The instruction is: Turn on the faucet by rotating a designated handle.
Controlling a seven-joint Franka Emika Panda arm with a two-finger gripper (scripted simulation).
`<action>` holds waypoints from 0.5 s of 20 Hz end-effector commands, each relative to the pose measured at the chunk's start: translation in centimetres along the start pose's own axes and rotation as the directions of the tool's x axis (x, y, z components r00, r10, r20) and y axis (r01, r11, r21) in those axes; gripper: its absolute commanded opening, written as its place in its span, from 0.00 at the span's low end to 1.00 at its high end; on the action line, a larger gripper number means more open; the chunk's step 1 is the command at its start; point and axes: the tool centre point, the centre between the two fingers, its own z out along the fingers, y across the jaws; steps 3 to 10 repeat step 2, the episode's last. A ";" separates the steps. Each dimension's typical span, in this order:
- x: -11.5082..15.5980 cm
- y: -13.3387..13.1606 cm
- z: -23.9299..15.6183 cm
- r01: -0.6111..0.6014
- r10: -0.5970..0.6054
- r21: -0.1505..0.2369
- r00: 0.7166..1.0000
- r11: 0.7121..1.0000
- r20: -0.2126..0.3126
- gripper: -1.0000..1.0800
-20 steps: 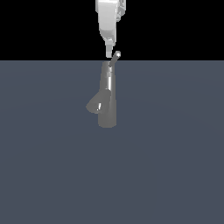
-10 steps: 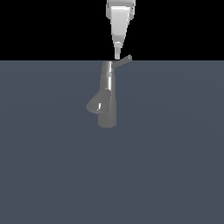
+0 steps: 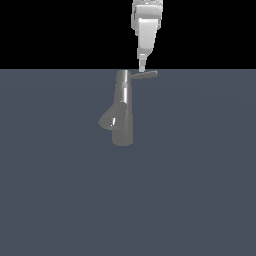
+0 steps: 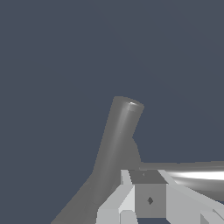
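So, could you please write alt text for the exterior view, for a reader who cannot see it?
A white gripper hangs straight down with its tip right at the handle, a thin rod pointing from the top of the grey faucet toward the exterior view's right. The faucet stands upright on a plain dark surface, its short spout angled down toward the exterior view's left.

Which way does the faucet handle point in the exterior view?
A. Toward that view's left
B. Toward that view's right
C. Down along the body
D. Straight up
B: the handle sticks out sideways from the top of the faucet toward the exterior view's right.
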 end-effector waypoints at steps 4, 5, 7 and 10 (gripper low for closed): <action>4.2 -0.3 0.9 -0.050 0.050 -0.011 0.999 0.999 -0.011 0.00; 4.2 -0.3 0.9 -0.050 0.050 -0.011 0.999 0.999 -0.011 0.00; 4.2 -0.3 0.9 -0.050 0.050 -0.011 0.999 0.999 -0.011 0.00; 4.2 -0.3 0.9 -0.050 0.050 -0.011 0.999 0.999 -0.011 0.00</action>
